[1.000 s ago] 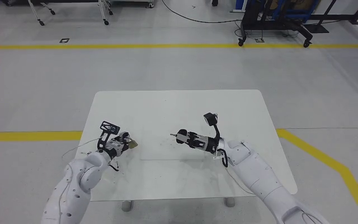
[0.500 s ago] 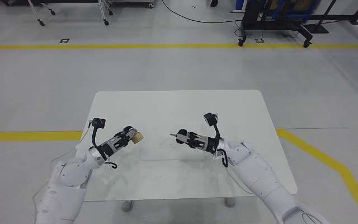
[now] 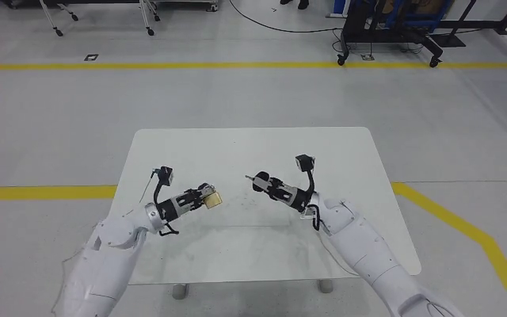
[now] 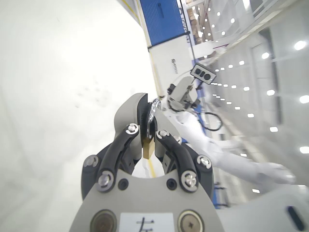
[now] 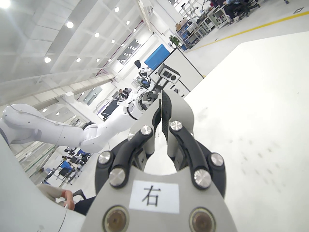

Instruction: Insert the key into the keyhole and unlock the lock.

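Large robotics lab hall: yellow floor lines [image 3: 238, 65], workstations [image 5: 212, 18], high ceiling lights [image 5: 70, 24].

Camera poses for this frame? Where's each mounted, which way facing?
Top: above the arms, looking down on the table; both arms show.
Left wrist: behind the left gripper clamping the lock, facing the right arm across the table.
Right wrist: behind the right gripper, facing the left arm.
Shared: both wrist views catch the table and the opposite arm.

Bright ceiling lamps [image 5: 70, 24] wash the white table [image 4: 48, 49] pale; wrist views bend at their edges.
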{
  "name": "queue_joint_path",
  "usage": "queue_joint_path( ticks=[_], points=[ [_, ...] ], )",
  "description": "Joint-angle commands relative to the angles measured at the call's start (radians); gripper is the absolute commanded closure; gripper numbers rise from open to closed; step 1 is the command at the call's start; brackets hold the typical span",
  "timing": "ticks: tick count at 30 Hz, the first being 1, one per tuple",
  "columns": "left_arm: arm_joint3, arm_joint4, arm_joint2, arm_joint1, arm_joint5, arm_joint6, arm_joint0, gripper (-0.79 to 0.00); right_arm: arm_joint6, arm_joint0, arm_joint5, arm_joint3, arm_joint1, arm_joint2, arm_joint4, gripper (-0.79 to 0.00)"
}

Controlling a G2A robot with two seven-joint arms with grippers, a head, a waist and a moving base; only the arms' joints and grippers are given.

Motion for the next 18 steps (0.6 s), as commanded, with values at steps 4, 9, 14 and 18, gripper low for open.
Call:
queue_joint_path(
  ticks=[4, 9, 14, 18],
  points=[
    [0.13, -0.084, 0.055, -0.006, 0.193, -0.14, -0.129, 0.0, -0.084, -0.039, 0.006, -0.067, 0.01, 0.047, -0.08, 0.0],
    [0.247, -0.096, 0.173, -0.035, 0.315, -0.158, -0.249, 0.0, -0.131, -0.098, 0.07, -0.153, 0.025, 0.101, -0.161, 0.0],
    [0.348, -0.153, 0.257, -0.072, 0.344, -0.119, -0.358, 0.0, -0.131, -0.14, 0.124, -0.239, 0.035, 0.129, -0.187, 0.0],
    [0.425, -0.206, 0.283, -0.093, 0.342, -0.107, -0.419, 0.0, -0.127, -0.159, 0.171, -0.29, 0.039, 0.137, -0.204, 0.0]
  ],
)
